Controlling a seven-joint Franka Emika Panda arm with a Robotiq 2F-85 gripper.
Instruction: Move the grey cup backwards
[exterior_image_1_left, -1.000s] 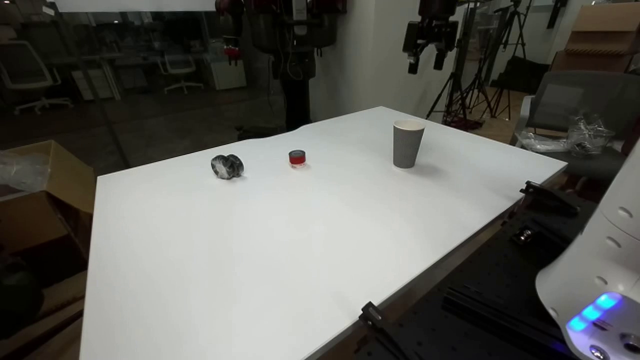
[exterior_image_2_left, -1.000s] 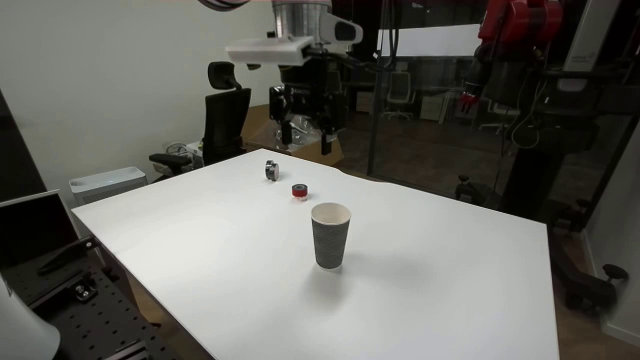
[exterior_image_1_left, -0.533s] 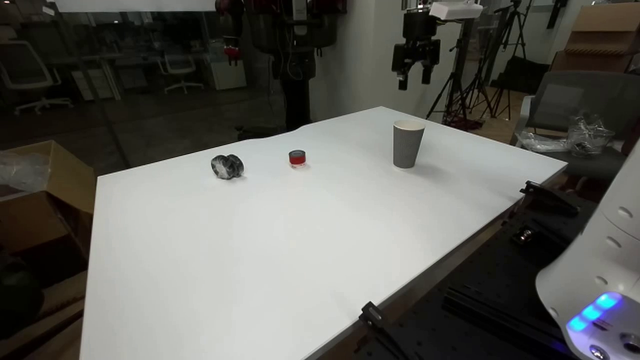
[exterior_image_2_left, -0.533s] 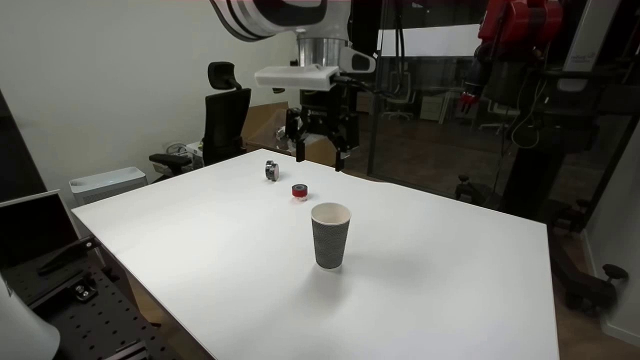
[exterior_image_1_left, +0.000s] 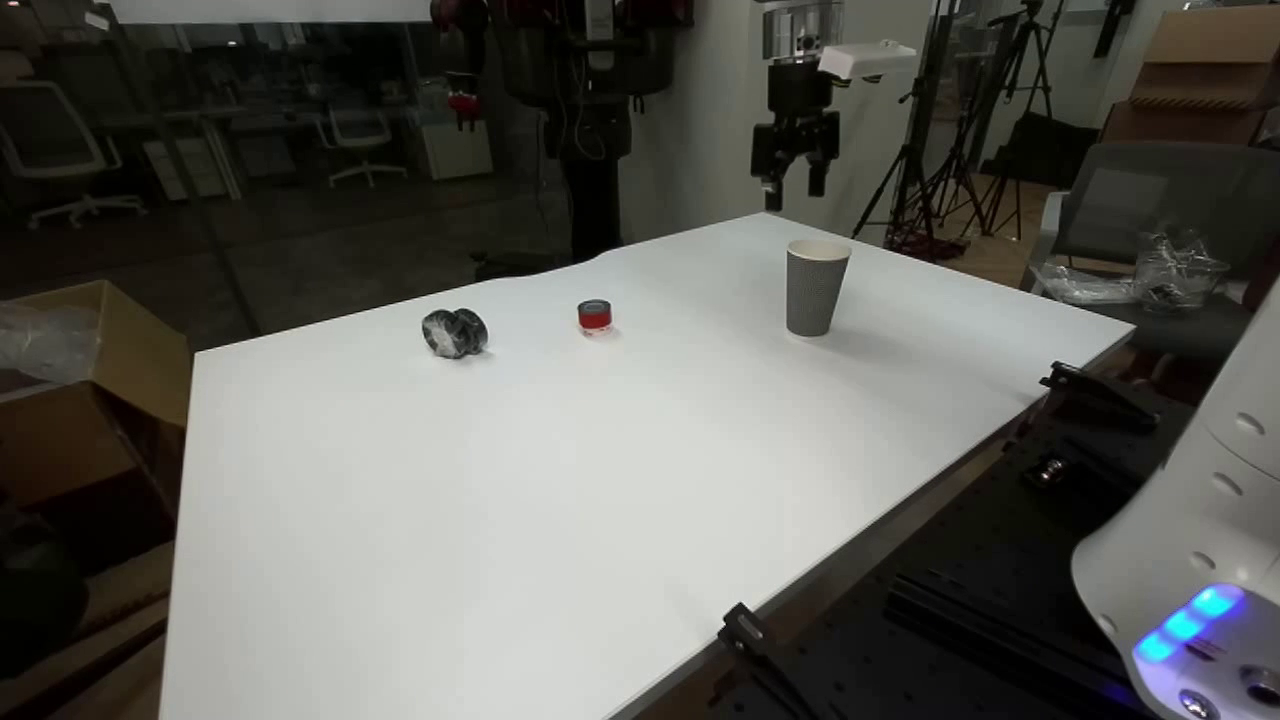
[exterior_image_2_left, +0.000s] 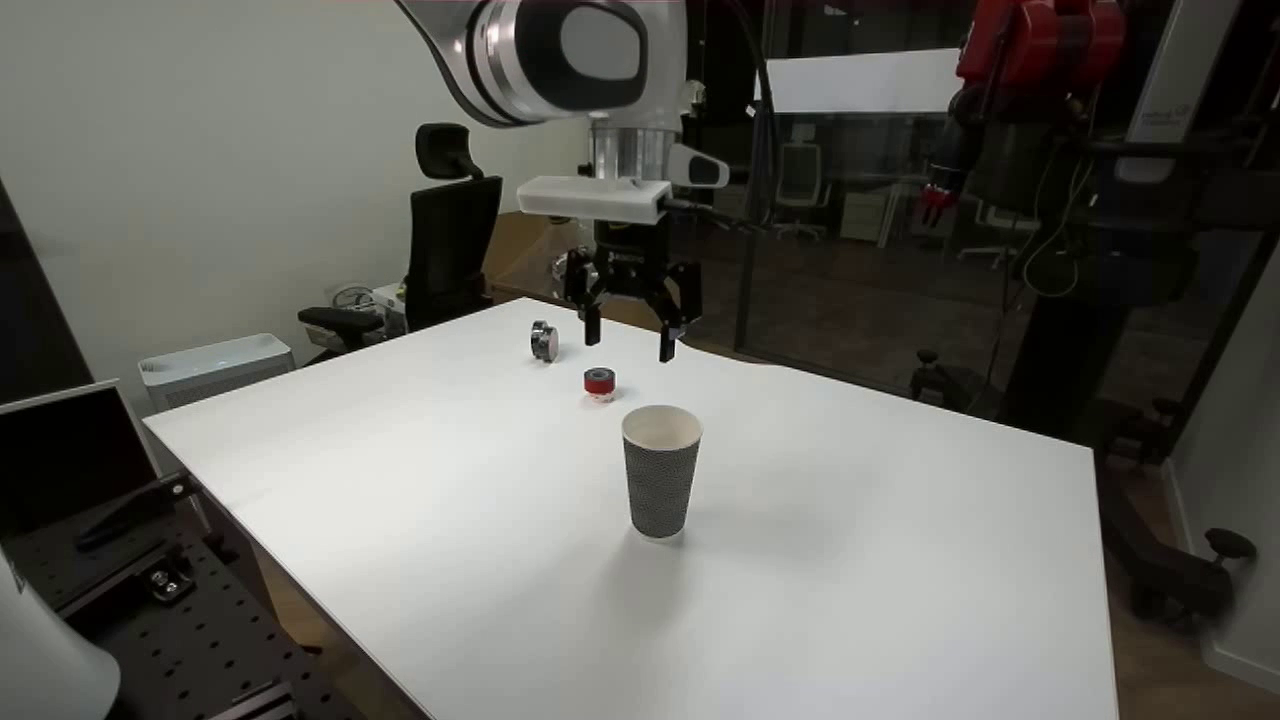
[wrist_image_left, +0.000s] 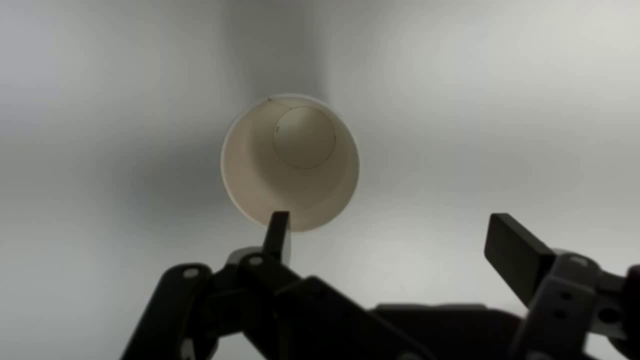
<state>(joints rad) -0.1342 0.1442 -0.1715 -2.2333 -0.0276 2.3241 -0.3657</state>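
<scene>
While the pincer (exterior_image_2_left: 630, 343) gapes, tabletop (exterior_image_2_left: 850, 560) surrounds the cup (exterior_image_2_left: 662, 485) (edges (exterior_image_1_left: 868, 522) well away).

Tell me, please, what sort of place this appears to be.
Probably a robotics lab, perhaps within an office: a red robot arm, tripods and a black office chair are in view.

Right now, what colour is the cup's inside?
The grey cup's inside looks cream, clearest in the wrist view.

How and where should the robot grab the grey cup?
I'd hold the grey cup high on its outside wall, one of the fingers on each side, coming down from above. It stands upright, shows no handle, and narrows toward the bottom, so its wider top should help stop it slipping through.
</scene>
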